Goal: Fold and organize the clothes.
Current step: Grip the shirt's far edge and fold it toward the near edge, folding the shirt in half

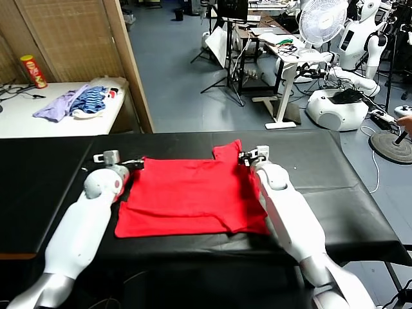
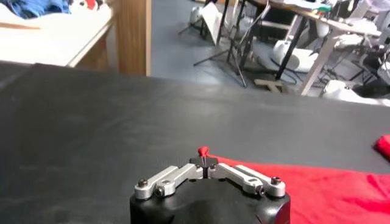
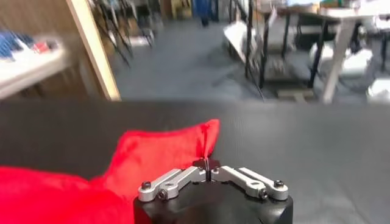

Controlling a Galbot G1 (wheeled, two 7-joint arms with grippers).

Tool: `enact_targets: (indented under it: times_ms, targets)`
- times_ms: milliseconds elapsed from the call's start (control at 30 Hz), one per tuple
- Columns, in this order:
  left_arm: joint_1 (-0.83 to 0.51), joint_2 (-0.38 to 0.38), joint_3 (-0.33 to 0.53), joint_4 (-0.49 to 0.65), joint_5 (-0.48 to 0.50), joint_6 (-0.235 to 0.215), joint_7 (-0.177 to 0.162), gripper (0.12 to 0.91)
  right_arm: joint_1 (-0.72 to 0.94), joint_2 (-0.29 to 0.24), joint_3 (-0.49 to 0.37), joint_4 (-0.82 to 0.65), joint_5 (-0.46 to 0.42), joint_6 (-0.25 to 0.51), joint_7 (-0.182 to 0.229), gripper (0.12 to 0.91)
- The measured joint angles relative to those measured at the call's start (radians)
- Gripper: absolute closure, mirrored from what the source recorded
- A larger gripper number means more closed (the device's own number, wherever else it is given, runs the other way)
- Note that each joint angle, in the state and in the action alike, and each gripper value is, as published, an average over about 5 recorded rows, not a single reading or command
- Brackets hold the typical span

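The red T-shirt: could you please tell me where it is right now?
In the head view the red T-shirt lies spread at the middle of the black table, between the left end effector and right end effector, each pinching a far corner.

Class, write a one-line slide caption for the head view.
Both grippers, left gripper and right gripper, pinch the far edge of a red T-shirt spread on the black table.

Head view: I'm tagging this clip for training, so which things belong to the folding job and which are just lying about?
Job:
- red T-shirt on the black table
- left gripper, shut on the shirt's far left corner
- right gripper, shut on its far right edge

Lying about:
- heap of lilac and blue-striped clothes on the white side table
- red can
- fan
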Motion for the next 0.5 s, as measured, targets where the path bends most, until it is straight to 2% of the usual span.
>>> enact_targets:
  times_ms: [233,333,500]
  targets:
    - [0.161,0.078,-0.072,-0.230,-0.022,0.011,-0.012,0.904,-0.136,-0.105,0.032,0.221,0.080,-0.060,0.026,0.903]
    - [0.247,0.109,-0.112,-0.321,-0.020,0.025,-0.020,0.904,-0.181,-0.137,0.044,0.285,0.115,-0.096,0.044,0.903]
    - [0.376,0.139,-0.179,-0.429,0.018,0.045,-0.020,0.904,-0.257,-0.182,0.050,0.375,0.124,-0.151,0.045,0.903]
